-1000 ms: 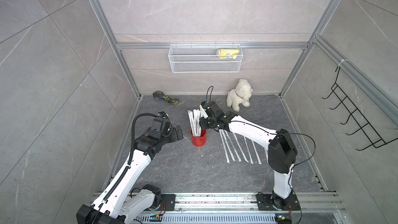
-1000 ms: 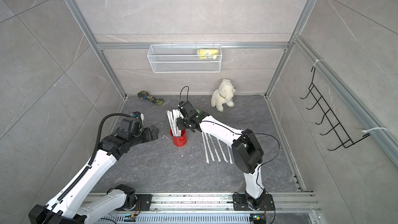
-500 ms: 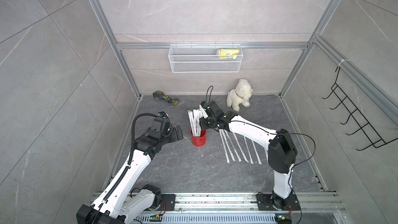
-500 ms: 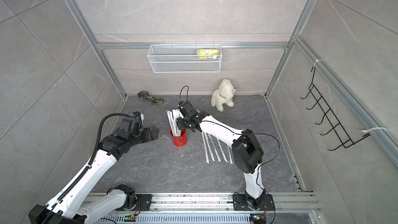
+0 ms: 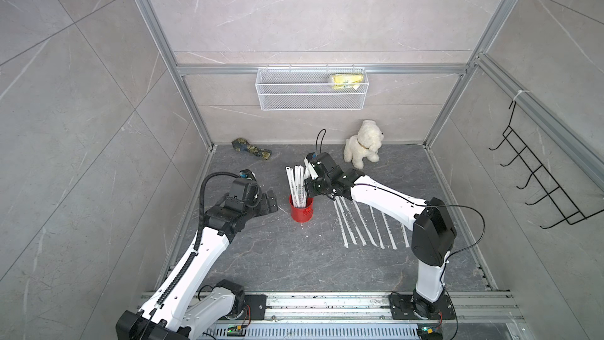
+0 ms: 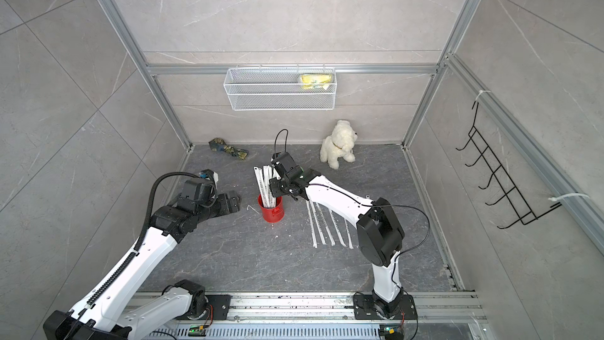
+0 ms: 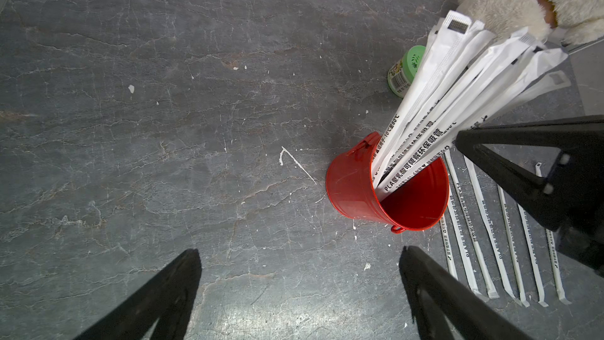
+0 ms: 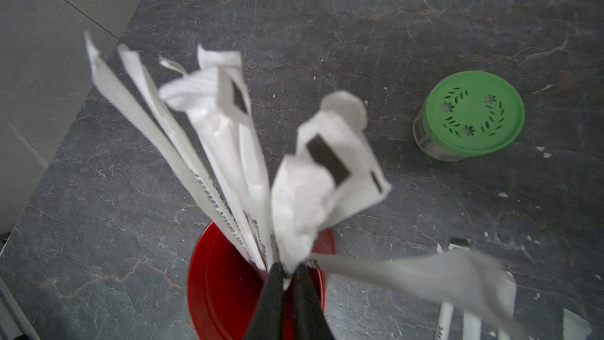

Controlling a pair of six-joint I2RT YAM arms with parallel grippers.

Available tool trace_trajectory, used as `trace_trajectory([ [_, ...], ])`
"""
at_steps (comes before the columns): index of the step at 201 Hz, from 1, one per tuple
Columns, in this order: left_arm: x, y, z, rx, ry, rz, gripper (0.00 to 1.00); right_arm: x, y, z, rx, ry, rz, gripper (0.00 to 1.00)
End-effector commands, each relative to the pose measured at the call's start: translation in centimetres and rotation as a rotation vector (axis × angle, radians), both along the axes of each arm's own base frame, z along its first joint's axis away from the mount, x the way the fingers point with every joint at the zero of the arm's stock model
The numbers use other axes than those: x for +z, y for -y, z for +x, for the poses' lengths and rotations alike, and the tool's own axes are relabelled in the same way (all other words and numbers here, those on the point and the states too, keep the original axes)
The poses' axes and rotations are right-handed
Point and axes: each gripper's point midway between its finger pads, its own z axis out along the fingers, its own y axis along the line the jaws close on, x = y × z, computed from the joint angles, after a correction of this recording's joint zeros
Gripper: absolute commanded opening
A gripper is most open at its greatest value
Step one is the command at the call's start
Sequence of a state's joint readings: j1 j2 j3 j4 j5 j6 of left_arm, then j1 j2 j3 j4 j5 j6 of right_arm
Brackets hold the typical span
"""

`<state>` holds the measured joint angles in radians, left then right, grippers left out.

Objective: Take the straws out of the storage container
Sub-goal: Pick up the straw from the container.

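My right fingers (image 8: 273, 296) are clenched on the wrapper of one of the long thin white paper-wrapped straws (image 8: 300, 197), just above the rim of the small red cylindrical metal can (image 8: 215, 289). If a second wrapper is caught in the pinch too, I cannot tell, because the paper is crumpled and blurred there. I hold it low on the stalk and not at the loose paper end. I think this is because the lower part is stiffer and will follow an upward pull without tearing.

The other straws stand in the can and lean together to one side, fanning out at their tops, so the held one should come up along this lean. The can stands upright on the dark grey stone-patterned bench (image 5: 261, 256), between my two arms.

My left fingers (image 7: 157, 299) are released wide, with nothing between them, and hover just beside the can without touching it. I judge they are placed there to steady the light can if the pull tips it.

On my right side a row of straws (image 5: 359, 224) lies flat on the bench, parallel and slightly apart, which keeps them from tangling. So a good part of the task looks done, but several straws are not yet out.
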<state>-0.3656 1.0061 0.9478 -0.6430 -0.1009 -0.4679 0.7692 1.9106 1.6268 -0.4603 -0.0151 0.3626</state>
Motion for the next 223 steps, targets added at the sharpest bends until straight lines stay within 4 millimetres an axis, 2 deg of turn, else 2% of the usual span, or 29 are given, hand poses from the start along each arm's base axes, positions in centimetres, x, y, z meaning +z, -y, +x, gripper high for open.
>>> trace_trajectory([
  [1, 2.0, 0.3, 0.6, -0.021, 0.056, -0.012, 0.99, 0.7, 0.7, -0.5, 0.003, 0.015, -0.017, 0.11],
  [44, 2.0, 0.4, 0.6, -0.023, 0.055, -0.012, 0.99, -0.1, 0.5, -0.3, 0.002, 0.003, -0.020, 0.12],
  [114, 2.0, 0.3, 0.7, -0.023, 0.055, -0.010, 0.99, -0.8, -0.1, 0.2, 0.004, -0.014, -0.029, 0.21],
  [207, 2.1, 0.3, 0.6, -0.022, 0.057, -0.010, 0.99, -1.6, -0.4, 0.7, 0.002, -0.027, -0.051, 0.22],
  [223, 2.1, 0.3, 0.6, -0.023, 0.057, -0.011, 0.99, -1.6, -0.4, 0.7, 0.001, -0.027, -0.051, 0.20],
])
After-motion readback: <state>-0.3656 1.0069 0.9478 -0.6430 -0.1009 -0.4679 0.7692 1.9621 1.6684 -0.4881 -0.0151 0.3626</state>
